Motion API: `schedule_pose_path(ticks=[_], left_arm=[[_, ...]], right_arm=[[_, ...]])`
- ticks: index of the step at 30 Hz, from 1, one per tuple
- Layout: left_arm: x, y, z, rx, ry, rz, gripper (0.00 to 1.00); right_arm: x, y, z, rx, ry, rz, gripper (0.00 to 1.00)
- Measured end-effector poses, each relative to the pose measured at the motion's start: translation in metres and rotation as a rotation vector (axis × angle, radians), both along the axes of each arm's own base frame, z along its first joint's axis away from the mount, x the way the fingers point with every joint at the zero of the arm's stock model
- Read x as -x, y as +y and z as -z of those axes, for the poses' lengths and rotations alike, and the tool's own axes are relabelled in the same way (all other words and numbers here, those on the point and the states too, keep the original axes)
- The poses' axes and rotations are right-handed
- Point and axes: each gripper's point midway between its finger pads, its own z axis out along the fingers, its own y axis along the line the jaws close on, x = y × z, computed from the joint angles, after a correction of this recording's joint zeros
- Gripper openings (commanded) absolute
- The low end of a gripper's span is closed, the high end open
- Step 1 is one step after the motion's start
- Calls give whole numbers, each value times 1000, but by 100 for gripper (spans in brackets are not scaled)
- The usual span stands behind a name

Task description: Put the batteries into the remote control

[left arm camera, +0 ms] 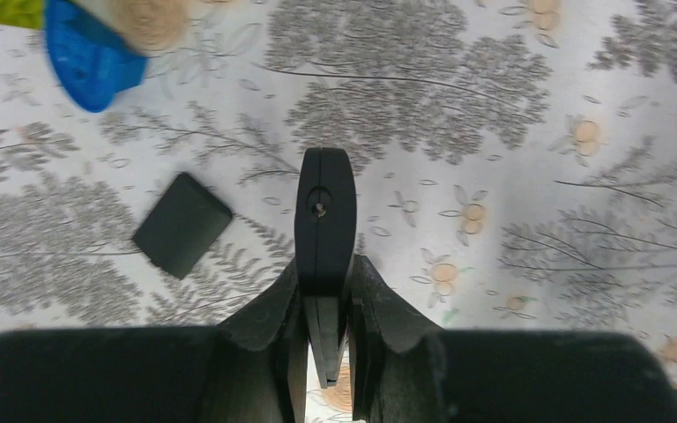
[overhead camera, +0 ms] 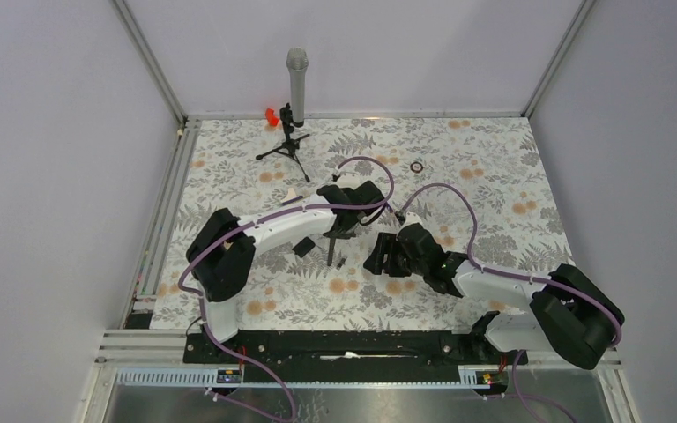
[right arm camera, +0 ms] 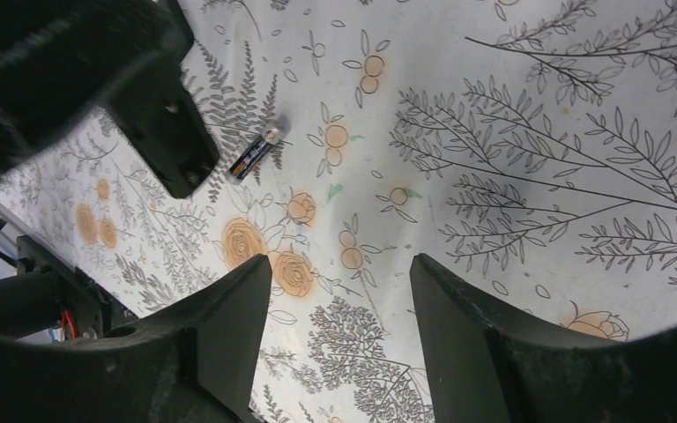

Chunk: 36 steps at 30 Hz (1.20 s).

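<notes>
The remote control (left arm camera: 324,220) is a slim black bar held edge-on between my left gripper's (left arm camera: 324,269) fingers, above the floral table. In the top view it hangs down from my left gripper (overhead camera: 345,225) with its free end (overhead camera: 331,257) near the table. One battery (right arm camera: 256,154) lies on the table just beside the remote's end (right arm camera: 163,132). My right gripper (right arm camera: 339,282) is open and empty, a little to the right of the battery and the remote; it also shows in the top view (overhead camera: 376,256). A small flat black square piece (left arm camera: 182,224) lies left of the remote.
A grey microphone (overhead camera: 296,79) on a black stand (overhead camera: 286,145) is at the back, with a red object (overhead camera: 271,115) beside it. A small ring (overhead camera: 417,166) lies at the back right. A blue object (left arm camera: 88,53) lies beyond the left gripper.
</notes>
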Motion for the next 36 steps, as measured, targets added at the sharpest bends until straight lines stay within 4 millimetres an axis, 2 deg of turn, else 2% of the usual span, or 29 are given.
schedule_pose_path(ticks=[5, 11, 14, 18, 21, 24, 26, 29, 36], left_arm=[[-10, 3, -19, -35, -57, -18, 0], [-10, 12, -26, -64, -81, -35, 0], [-7, 26, -38, -45, -108, -51, 0], [-4, 54, -77, 37, -188, -94, 0], [-2, 75, -110, 126, -274, -133, 0], [-1, 98, -133, 185, -350, -179, 0], [0, 112, -143, 207, -394, -208, 0], [3, 130, -153, 224, -450, -239, 0], [11, 151, -172, 273, -556, -253, 0]], right_arm=[[3, -6, 11, -9, 14, 42, 65], [0, -2, 16, 10, 76, 75, 52], [-5, 6, 13, 40, 119, 83, 56], [-4, 23, 4, 83, 145, 88, 66], [0, 35, 2, 106, 161, 100, 66], [-1, 38, 12, 153, 199, 150, 64], [-2, 36, 22, 195, 223, 186, 62], [-6, 45, 21, 211, 226, 225, 61], [-16, 67, 26, 268, 249, 289, 59]])
